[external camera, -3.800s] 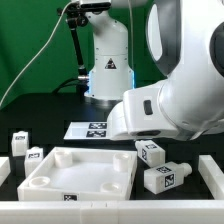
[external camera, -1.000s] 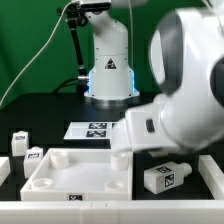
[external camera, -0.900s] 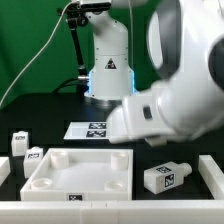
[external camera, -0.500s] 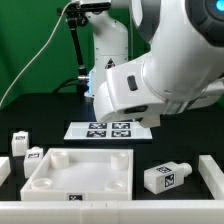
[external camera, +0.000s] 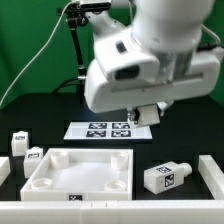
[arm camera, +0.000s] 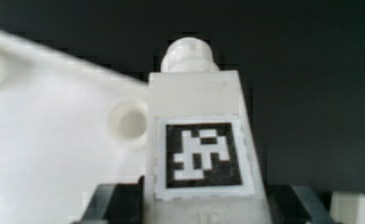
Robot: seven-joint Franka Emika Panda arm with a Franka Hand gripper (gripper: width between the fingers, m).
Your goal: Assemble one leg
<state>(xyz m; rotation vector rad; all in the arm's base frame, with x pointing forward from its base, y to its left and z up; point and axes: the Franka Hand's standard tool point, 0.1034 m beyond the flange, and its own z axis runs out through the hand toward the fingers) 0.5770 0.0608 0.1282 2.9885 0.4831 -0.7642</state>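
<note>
My gripper [external camera: 146, 108] is shut on a white leg [external camera: 148, 116] with tag marks and holds it in the air above the marker board [external camera: 100, 129]. In the wrist view the leg [arm camera: 200, 130] stands between my dark fingers [arm camera: 111, 205], tag face toward the camera and rounded peg end pointing away. The large white tray-shaped piece [external camera: 80, 170] lies on the table below, and a corner of it with a round hole [arm camera: 122, 121] shows beside the leg. Another leg [external camera: 165, 177] lies on its side on the exterior view's right of the tray piece.
Two more legs [external camera: 19, 143] [external camera: 34, 156] lie at the exterior view's left of the tray piece. White blocks sit at the front left edge [external camera: 4, 168] and front right edge [external camera: 212, 170]. The robot base [external camera: 108, 70] stands behind the marker board.
The arm was low over the leg lying on the tray piece's right. It has risen and swung toward the exterior view's left, carrying that leg off the table.
</note>
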